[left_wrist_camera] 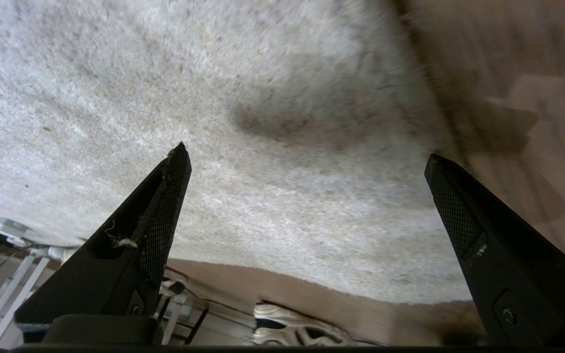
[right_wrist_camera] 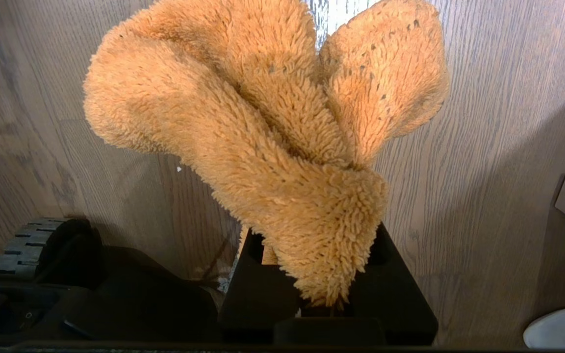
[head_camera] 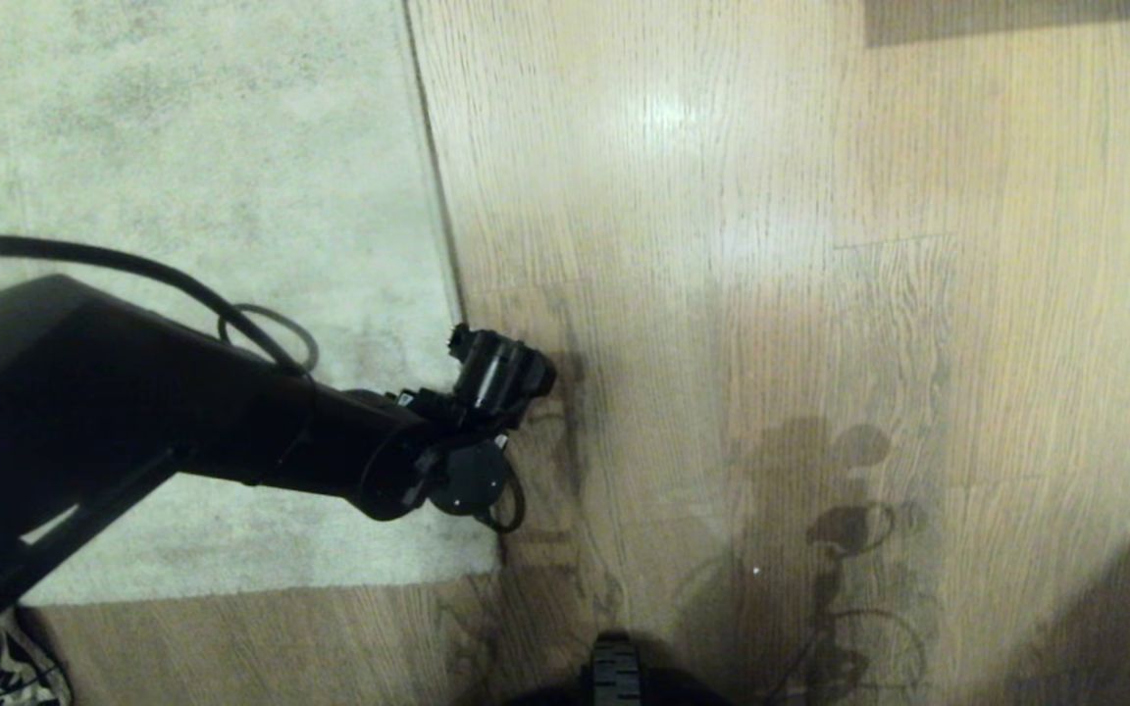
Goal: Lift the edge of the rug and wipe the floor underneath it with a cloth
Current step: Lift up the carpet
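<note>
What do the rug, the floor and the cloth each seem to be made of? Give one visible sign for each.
The rug: seemingly short-pile textile, matt; its pale grey-beige surface looks mottled and fuzzy up close.
The floor: wood or wood-look planks, slightly glossy; long grain lines and a bright light reflection. Real wood or laminate cannot be told.
The cloth: fluffy orange fabric, likely microfibre or fleece; shaggy fibres stand out all over.

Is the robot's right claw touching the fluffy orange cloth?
Touching. In the right wrist view the right gripper is pinched shut on the cloth, whose bunched end sits squeezed between its black fingers.
</note>
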Robot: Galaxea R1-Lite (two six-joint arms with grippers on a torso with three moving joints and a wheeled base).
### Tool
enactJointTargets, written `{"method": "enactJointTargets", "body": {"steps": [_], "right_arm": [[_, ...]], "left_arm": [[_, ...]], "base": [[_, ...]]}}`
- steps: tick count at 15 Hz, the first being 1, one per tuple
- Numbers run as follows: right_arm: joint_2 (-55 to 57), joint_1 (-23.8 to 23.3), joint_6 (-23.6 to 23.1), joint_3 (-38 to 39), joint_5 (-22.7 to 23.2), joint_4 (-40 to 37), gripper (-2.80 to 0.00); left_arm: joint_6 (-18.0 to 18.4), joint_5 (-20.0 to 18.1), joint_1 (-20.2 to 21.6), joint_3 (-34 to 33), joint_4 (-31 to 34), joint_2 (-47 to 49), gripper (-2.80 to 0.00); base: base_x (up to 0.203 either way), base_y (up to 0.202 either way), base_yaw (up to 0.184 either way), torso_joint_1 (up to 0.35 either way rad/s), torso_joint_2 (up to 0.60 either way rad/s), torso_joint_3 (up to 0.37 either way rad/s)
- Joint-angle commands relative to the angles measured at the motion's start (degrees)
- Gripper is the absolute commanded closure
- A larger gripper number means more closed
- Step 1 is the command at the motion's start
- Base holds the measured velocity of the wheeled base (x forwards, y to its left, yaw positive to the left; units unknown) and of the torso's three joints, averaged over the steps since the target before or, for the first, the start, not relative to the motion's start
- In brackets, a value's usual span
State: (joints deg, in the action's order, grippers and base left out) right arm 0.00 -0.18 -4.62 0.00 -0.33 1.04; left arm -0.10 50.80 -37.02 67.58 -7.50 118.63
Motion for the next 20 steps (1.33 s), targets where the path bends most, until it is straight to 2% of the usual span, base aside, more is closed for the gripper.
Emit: {"method": "enactJointTargets", "body": {"steps": [1, 4, 8, 15, 20], "right_arm": [[0.1, 0.0, 0.0, 0.0, 0.0, 0.0, 0.0], [0.1, 0.0, 0.0, 0.0, 0.0, 0.0, 0.0], [0.1, 0.0, 0.0, 0.0, 0.0, 0.0, 0.0], [0.1, 0.0, 0.0, 0.0, 0.0, 0.0, 0.0], [0.1, 0.0, 0.0, 0.0, 0.0, 0.0, 0.0]], "left_arm": [[0.0, 0.4, 0.5, -0.1, -0.1, 0.1, -2.8], [0.2, 1.3, 1.2, -0.3, 0.0, -0.4, -2.8], [2.1, 4.0, 2.1, -0.6, -0.1, -1.2, -2.8], [2.1, 3.5, 1.8, -0.3, -0.4, -2.1, -2.8], [2.1, 3.5, 0.0, 5.4, -0.4, 1.1, -2.8]], "base": [[0.0, 0.0, 0.0, 0.0, 0.0, 0.0], [0.0, 0.0, 0.0, 0.0, 0.0, 0.0], [0.0, 0.0, 0.0, 0.0, 0.0, 0.0], [0.0, 0.0, 0.0, 0.0, 0.0, 0.0], [0.0, 0.0, 0.0, 0.0, 0.0, 0.0]]}}
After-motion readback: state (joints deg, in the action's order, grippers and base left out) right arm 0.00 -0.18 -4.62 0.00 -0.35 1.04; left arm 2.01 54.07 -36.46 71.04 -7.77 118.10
